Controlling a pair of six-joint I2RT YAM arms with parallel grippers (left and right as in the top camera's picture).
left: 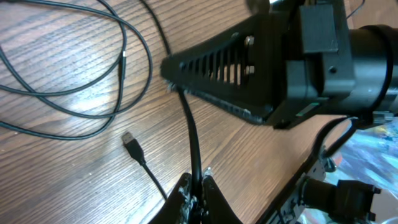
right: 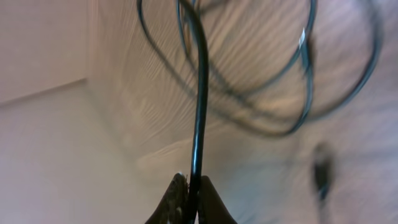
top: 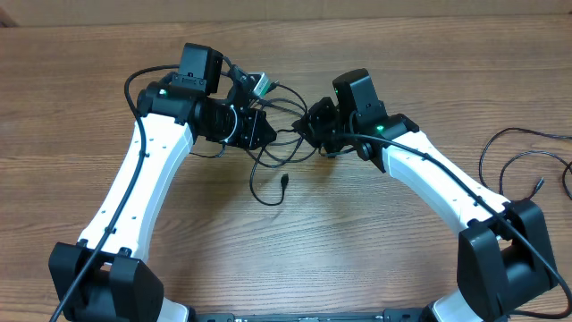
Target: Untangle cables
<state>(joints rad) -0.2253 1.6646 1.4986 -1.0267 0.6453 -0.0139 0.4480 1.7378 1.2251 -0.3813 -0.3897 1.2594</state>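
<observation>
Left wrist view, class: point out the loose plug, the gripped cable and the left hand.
loose plug (left: 127,138), left wrist view, metal tip.
gripped cable (left: 191,130), left wrist view, mid-length.
left hand (left: 196,182), left wrist view, between fingertips.

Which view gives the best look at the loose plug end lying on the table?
Left wrist: the plug lies sharp, close and unobstructed, its metal tip visible. Overhead shows it only as a tiny dark tip. Right wrist shows at most a blurred dark shape; I cannot tell whether that is the plug.
</observation>
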